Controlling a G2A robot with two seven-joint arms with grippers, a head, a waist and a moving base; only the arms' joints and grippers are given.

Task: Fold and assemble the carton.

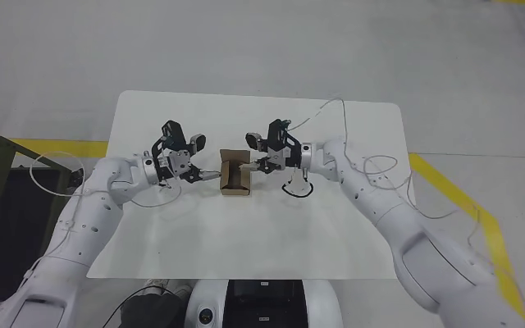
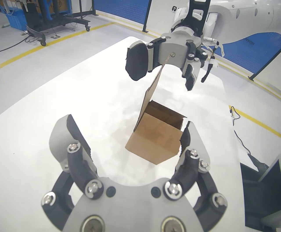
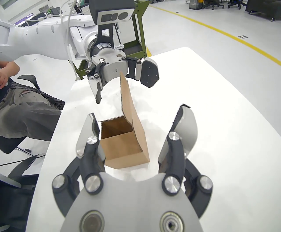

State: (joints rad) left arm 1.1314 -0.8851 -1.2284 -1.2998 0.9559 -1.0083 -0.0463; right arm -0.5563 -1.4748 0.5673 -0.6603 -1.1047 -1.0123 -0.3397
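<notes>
1. The carton [image 1: 235, 172] sits in the middle of the table [image 1: 328, 230], squared up into a box with its top open.
2. One flap [image 2: 151, 87] stands straight up, so I'd say closing the top is what's left.
3. The left gripper [image 2: 129, 123] and right gripper [image 3: 138, 112] flank it, both spread wide and gripping nothing.

Bright, even light came from overhead. The white counter [image 1: 328, 230] glared nearly blank in both wrist views. The box [image 2: 153, 140] threw only a faint, soft shadow at its base. Toward the wrist views' edges straight things bowed: the yellow line [image 3: 230, 37] on the floor [image 3: 241, 19] curved.
</notes>
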